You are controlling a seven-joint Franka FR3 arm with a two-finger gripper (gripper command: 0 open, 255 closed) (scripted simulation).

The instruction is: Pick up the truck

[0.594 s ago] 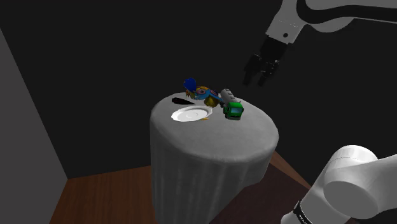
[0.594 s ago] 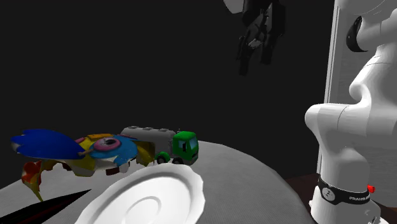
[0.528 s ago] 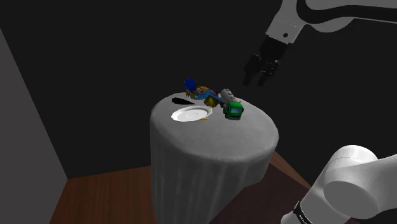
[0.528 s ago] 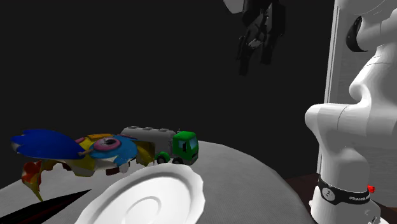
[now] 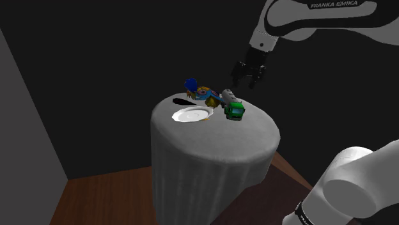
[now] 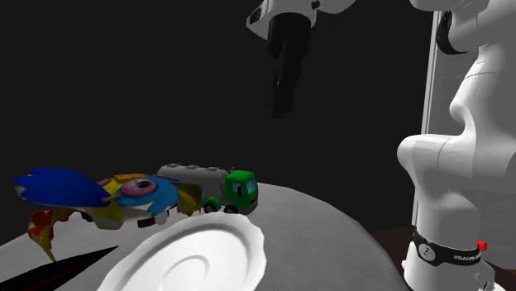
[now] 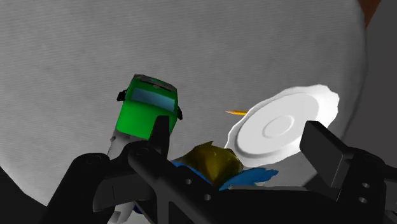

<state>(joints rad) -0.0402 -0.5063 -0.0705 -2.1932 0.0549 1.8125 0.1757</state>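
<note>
The truck point(image 5: 234, 108) has a green cab and a grey tank; it lies on a round, grey-draped table point(image 5: 211, 153) beside a white plate point(image 5: 190, 115). From the second exterior view, the truck point(image 6: 230, 187) stands behind the plate point(image 6: 198, 252). My gripper point(image 5: 246, 84) hangs in the air above the truck and a little behind it, touching nothing. It points downward point(image 6: 279, 107) in the second exterior view. In the wrist view my gripper point(image 7: 242, 143) is open, its fingers wide apart, with the truck's green cab point(image 7: 147, 107) just beyond one finger.
A colourful toy point(image 5: 201, 93) in blue, yellow and pink lies against the truck's tank end; it also appears as the toy point(image 6: 124, 194) in the second exterior view and the toy point(image 7: 210, 162) between my fingers. A wooden floor point(image 5: 96, 198) surrounds the table, and a grey wall point(image 5: 22, 128) stands at the shoulder view's left.
The arm has swung toward the shoulder view's left and slightly lower, bringing the gripper over the truck. The hand has turned. The truck, toy and plate have not moved.
</note>
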